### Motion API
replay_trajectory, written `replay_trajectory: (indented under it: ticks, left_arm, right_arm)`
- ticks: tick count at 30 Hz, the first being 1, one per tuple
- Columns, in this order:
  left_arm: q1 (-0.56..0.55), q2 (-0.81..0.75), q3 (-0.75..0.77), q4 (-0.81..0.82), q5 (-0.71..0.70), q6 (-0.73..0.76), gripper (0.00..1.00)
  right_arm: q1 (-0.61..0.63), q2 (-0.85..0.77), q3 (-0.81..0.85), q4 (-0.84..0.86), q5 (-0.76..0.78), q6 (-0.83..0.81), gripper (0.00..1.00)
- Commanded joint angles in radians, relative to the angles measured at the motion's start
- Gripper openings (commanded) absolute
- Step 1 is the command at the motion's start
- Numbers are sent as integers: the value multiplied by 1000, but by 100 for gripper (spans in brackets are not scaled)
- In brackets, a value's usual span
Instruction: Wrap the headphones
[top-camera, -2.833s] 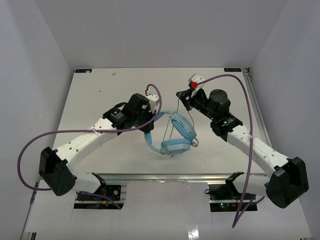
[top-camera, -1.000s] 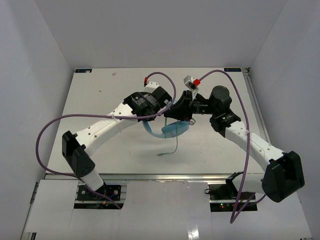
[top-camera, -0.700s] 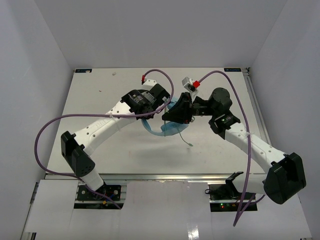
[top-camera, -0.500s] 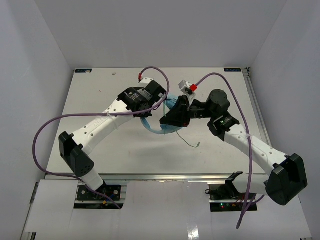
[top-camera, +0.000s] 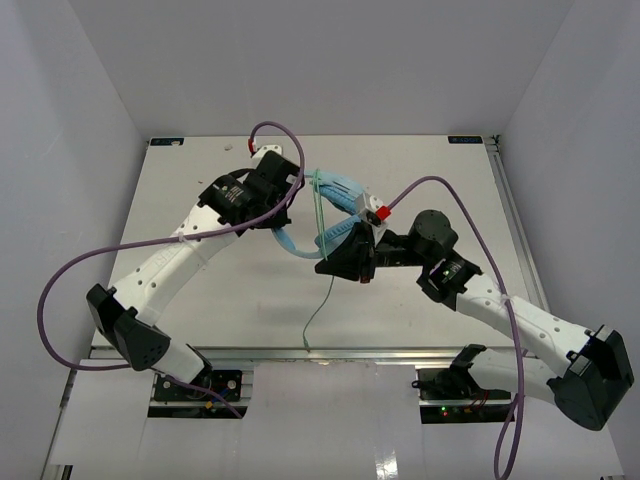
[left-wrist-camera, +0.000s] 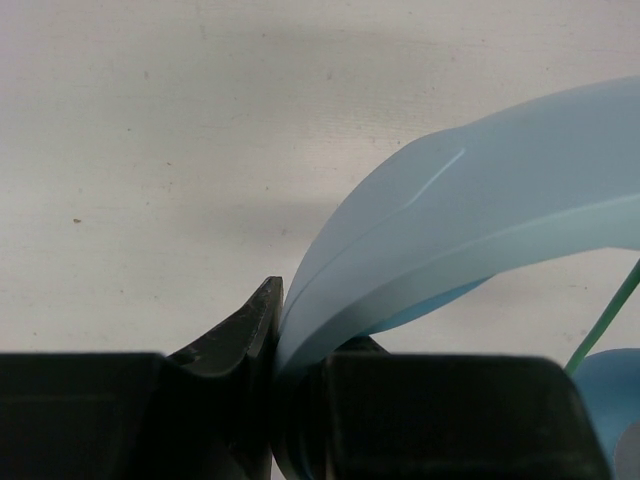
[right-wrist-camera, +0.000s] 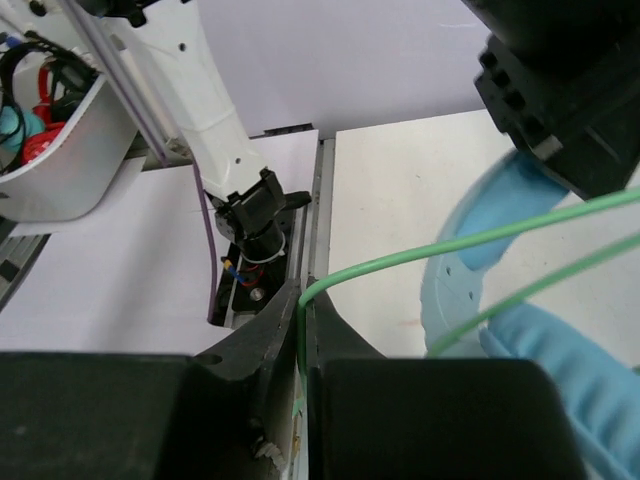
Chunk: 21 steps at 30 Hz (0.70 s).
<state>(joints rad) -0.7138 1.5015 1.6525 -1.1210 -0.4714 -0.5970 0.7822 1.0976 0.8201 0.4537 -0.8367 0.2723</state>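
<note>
Pale-blue plastic is what the left jaws bite on: they are clenched on the curved headband (left-wrist-camera: 450, 240) of the headphones (top-camera: 338, 190), near the middle of the arc. That grip looks meant as an anchor, keeping the set steady so that the other arm can work the cord (right-wrist-camera: 480, 237) around it.

The right jaws are pinched shut on the thin green cord, which leaves them and bends straight off toward the earcups (right-wrist-camera: 545, 365). A second green strand crosses the same cup just below the first (so at least one pass of cord lies over it, by my reading).

The headphones sit between the two arms, over the middle of the bench (top-camera: 200, 190) and a little to the rear. They seem held up off it, though I cannot tell whether any part touches. From above, the headband bows toward the near left and the two padded cups face right. The cord's long run goes from the far side, past the right jaws, toward the near edge, where its loose end trails. Whether that end carries the plug is too small to tell.
</note>
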Motion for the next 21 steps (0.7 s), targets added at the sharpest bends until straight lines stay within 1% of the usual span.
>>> replay_trajectory:
  ticks: [1, 3, 7, 16, 19, 21]
  left_arm:
    - [49, -66, 3, 166, 8, -115, 0]
    - [50, -73, 1, 175, 24, -118, 0]
    - [51, -79, 4, 179, 29, -138, 0]
    - [50, -142, -13, 195, 30, -184, 0]
    - [50, -166, -7, 187, 9, -201, 0]
    - [50, -178, 3, 168, -9, -215, 0]
  right_arm:
    - [67, -62, -113, 70, -2, -13, 8]
    - [77, -62, -171, 118, 18, -2, 8]
    - [101, -31, -202, 172, 31, 11, 8]
    - [143, -2, -213, 180, 96, -10, 14]
    - [145, -8, -209, 169, 129, -19, 13]
    - [151, -17, -202, 137, 161, -40, 8]
